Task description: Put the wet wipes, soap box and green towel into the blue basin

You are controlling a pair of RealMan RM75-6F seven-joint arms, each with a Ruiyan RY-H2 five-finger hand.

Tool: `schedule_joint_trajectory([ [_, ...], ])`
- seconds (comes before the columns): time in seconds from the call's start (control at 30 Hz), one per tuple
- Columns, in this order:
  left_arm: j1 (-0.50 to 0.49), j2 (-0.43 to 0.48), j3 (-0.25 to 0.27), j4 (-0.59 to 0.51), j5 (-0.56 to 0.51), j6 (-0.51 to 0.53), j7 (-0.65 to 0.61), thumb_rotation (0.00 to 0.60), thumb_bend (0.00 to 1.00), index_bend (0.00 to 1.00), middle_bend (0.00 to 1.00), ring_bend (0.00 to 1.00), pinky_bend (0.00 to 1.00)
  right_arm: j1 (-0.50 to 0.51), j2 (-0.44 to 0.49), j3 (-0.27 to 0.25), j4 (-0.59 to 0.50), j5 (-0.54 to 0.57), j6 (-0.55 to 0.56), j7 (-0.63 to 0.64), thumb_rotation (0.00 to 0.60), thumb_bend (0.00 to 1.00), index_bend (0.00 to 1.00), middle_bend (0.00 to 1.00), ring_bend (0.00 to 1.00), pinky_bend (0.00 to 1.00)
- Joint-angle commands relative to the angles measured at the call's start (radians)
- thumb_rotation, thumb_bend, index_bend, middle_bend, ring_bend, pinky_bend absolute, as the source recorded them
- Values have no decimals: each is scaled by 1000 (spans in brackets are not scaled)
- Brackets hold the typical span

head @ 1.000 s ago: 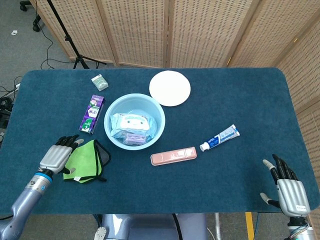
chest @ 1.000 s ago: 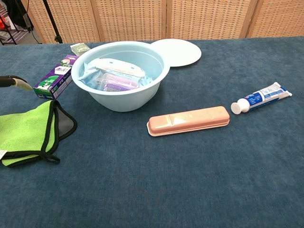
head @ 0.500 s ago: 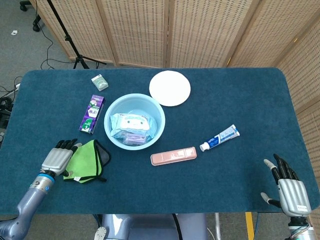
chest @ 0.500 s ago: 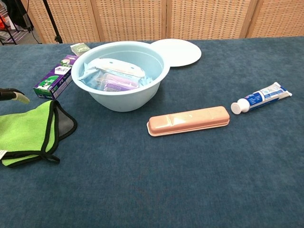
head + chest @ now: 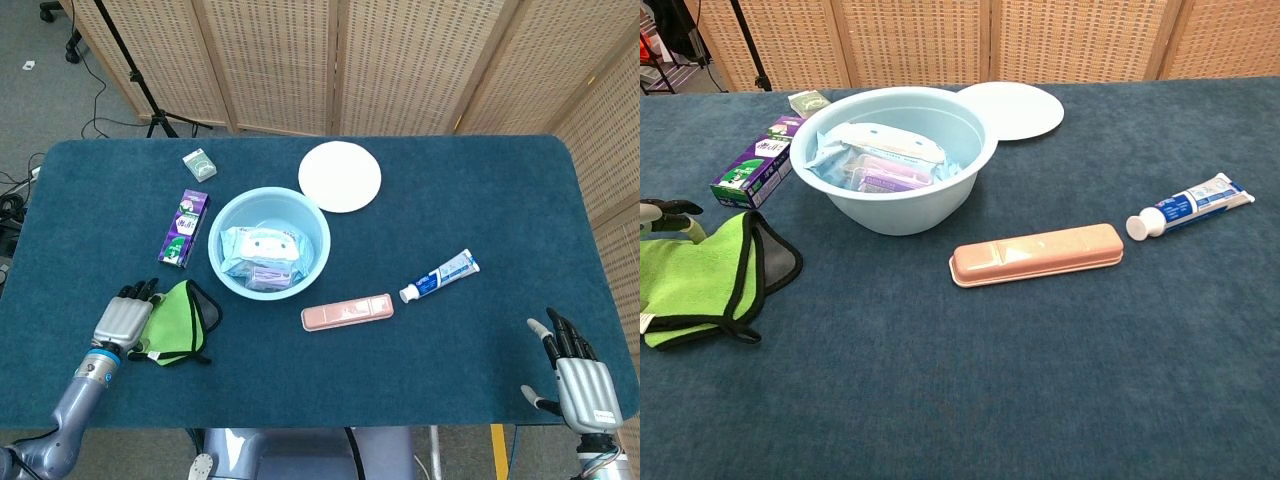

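The green towel (image 5: 180, 320) (image 5: 695, 275) lies folded at the front left of the table. My left hand (image 5: 124, 320) rests its fingertips (image 5: 670, 209) on the towel's left edge, with the fingers stretched out rather than curled around it. The blue basin (image 5: 232, 205) (image 5: 905, 208) stands to the upper right of the towel. Inside it lie the wet wipes pack (image 5: 262, 243) (image 5: 890, 142) and, partly on top of that pack, a lilac soap box (image 5: 266, 276) (image 5: 888, 179). My right hand (image 5: 578, 376) hangs open at the front right table edge, far from everything, and shows only in the head view.
A pink oblong case (image 5: 347, 312) (image 5: 1036, 252) and a toothpaste tube (image 5: 440, 275) (image 5: 1192, 206) lie right of the basin. A white plate (image 5: 340, 176) sits behind it. A purple carton (image 5: 184, 228) and a small green box (image 5: 199, 163) lie to its left.
My left hand has come down and slightly right onto the towel's left edge. The towel's left side has bunched a little. The right hand is still.
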Motion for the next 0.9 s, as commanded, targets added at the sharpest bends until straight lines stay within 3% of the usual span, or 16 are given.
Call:
schedule_joint_trajectory([
  [0.03,12,-40,1,35,47,46,1,600,292,426,132,204,263,-1,1,2,0,0,-1,2,600,181,135,0,0,169],
  [0.23,30,-80,2,77,110,100,-6,600,348,661,317,380,398,-5,4,7,0,-3,-2,9,600,182,135,0,0,169],
  [0.4,46,-95,-8,98,162,142,-38,600,380,756,387,449,451,-6,3,10,0,-4,-6,11,600,182,135,0,0,169],
  [0.7,58,-68,-58,47,239,221,-89,600,403,794,425,477,466,-9,2,14,0,-4,-11,11,600,182,135,0,0,169],
  [0.9,45,-35,-125,-12,243,251,-97,600,405,797,428,481,469,-10,4,16,0,-4,-14,16,600,182,135,0,0,169],
])
